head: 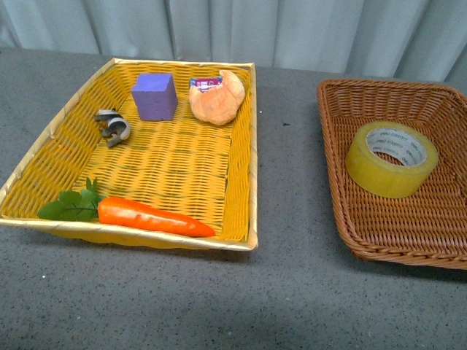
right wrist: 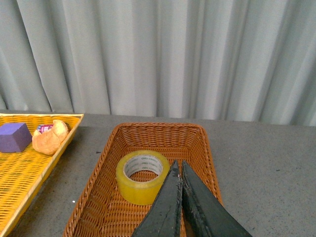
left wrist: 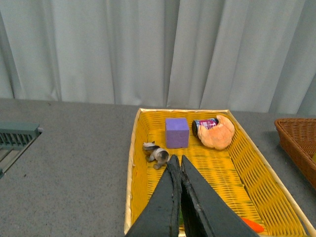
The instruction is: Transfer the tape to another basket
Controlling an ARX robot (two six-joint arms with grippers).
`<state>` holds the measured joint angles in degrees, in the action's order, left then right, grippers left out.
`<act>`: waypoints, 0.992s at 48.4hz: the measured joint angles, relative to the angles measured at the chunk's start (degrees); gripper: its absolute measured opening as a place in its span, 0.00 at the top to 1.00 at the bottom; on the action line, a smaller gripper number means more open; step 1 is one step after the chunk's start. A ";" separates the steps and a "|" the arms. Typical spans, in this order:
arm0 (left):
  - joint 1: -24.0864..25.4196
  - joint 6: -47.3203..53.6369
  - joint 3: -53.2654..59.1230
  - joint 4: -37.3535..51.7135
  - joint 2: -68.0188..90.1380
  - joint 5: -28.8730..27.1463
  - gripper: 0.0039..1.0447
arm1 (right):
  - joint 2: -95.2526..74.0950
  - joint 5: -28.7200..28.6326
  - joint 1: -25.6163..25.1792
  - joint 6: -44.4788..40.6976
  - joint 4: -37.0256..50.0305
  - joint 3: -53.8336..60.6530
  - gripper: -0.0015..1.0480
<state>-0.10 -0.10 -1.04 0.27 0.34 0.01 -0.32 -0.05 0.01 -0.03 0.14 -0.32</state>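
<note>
The tape (head: 392,160), a wide roll of translucent yellow packing tape with a white printed core, lies inside the brown wicker basket (head: 343,197) on the right side of the grey tabletop (head: 292,219). It rests on one flat face, a little tilted, so its hole opens upward and slightly toward the camera; the axis of the roll is close to vertical (not lying on its curved side). It sits in the far half of the basket, nearer to the left wall than to the near rim.

On the left stands the yellow woven basket (head: 252,168), well apart from the brown one. Inside it are a purple cube (head: 154,95) and a croissant (head: 219,98) at the far end, a small grey-black clip (head: 112,126) near the left wall, and a plastic carrot (head: 153,216) with green leaves along the near wall, its tip pointing to the right.

In the left wrist view, the left tool (left wrist: 178,163) has its two dark fingers pressed together with nothing between them, above the yellow basket. In the right wrist view, the right tool (right wrist: 178,168) is also closed together and empty, just beside the tape, over the brown basket. A grey curtain (right wrist: 158,54) hangs behind the tabletop.
</note>
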 joint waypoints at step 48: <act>0.00 -0.02 0.00 -0.24 -0.09 0.00 0.06 | 0.11 0.00 0.00 0.02 -0.07 0.00 0.09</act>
<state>-0.10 -0.12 -1.04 0.03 0.25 0.01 -0.21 -0.05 0.01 -0.01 0.08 -0.32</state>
